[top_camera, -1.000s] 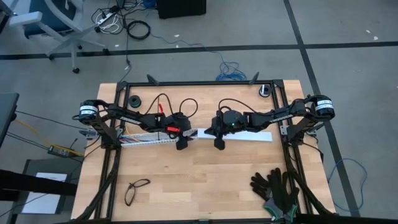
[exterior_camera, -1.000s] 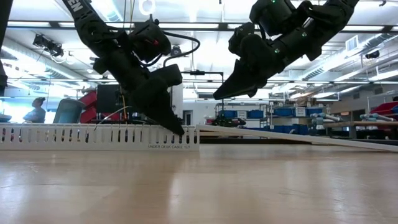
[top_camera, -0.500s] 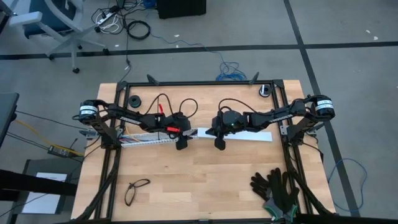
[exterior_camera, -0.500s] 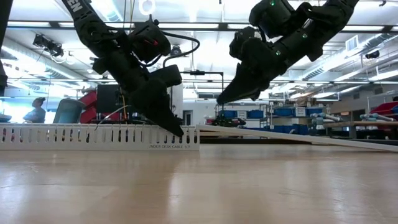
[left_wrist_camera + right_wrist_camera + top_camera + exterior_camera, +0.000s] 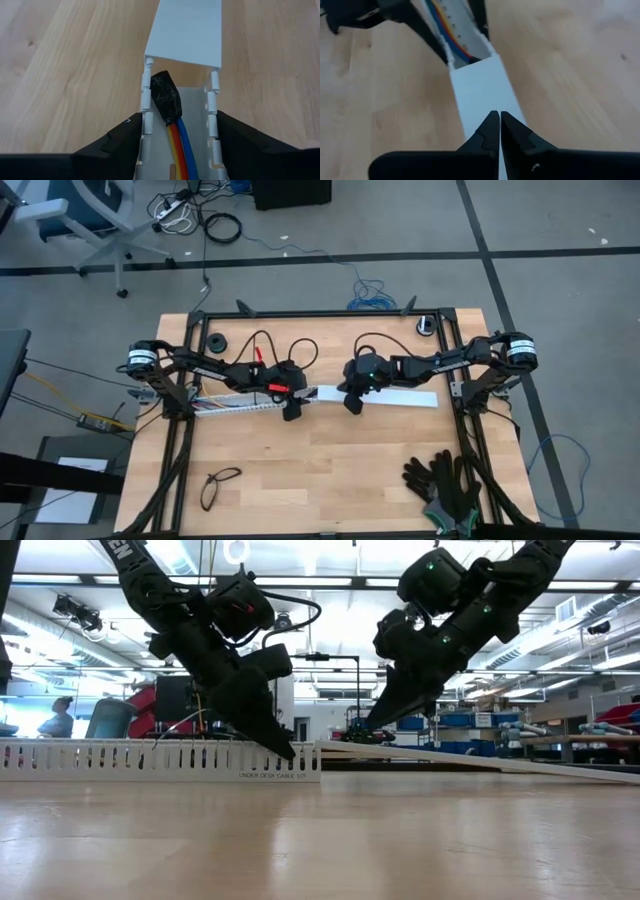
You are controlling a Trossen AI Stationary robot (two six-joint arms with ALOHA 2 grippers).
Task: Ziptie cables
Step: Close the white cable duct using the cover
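Tabletop [image 5: 330,460]: left claw [image 5: 177,130] straddles cables [image 5: 175,132]; right claw [image 5: 495,131] closed.

two grippers [image 5: 291,412] [image 5: 352,405], two white rails [image 5: 235,402] [image 5: 400,398], one cable bundle [image 5: 177,142]

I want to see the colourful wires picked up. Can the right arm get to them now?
Probably not yet. The cables lie inside the slotted rail, the left end effector straddles it, and the right end effector is shut above the flat cover.

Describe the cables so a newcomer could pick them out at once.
Start at the wooden table and find the white slotted rail across its left half, which the left gripper straddles. Inside that rail lie the cables: thin orange, yellow and blue wires running out of a black taped end, unlike the plain flat white cover beside them.
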